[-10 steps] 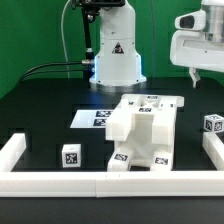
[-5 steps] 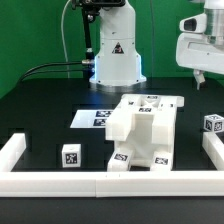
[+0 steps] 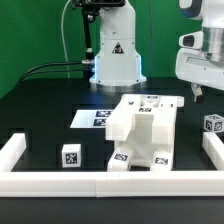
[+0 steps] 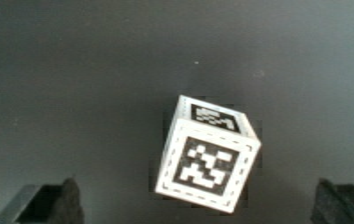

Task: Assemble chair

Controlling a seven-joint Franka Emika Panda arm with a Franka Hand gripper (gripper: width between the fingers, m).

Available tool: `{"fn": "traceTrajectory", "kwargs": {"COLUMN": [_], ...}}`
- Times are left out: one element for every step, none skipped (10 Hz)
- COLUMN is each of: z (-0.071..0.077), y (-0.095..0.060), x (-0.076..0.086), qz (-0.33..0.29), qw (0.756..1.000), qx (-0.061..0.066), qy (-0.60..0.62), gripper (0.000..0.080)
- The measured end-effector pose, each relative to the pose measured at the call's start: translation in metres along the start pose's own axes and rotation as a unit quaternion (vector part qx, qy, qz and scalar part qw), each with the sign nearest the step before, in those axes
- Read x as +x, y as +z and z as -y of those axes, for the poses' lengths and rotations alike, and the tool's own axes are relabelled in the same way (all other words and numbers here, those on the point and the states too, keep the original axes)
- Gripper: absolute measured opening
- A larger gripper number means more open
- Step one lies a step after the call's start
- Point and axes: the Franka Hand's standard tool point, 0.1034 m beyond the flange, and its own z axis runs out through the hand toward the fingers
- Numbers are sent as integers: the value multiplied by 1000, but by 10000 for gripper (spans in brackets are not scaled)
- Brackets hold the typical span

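One tagged chair block [image 4: 209, 150] sits apart below the wide-open, empty gripper [image 3: 197, 92].

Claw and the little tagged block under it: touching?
Apart. The wrist view shows bare dark table between the block and both fingers of the open claw.

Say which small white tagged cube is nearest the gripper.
The white plastic cube at the exterior view's right, almost below the gripper; the other cube sits beyond the chair.
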Motion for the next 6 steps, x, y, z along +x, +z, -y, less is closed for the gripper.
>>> {"fn": "traceTrajectory", "kwargs": {"z": [2,5,7,8,9,9], "y": [3,5,12,22,29,32], "x": [2,6,7,3,3,5], "qz": [-3,-12,-21,-28,-30,-35], "qw": [1000,1000,999,999,999,999], "qx": [0,14,22,23,19,22], "qy": [-1,6,11,16,15,16], "gripper": [649,649,649,649,649,649]}}
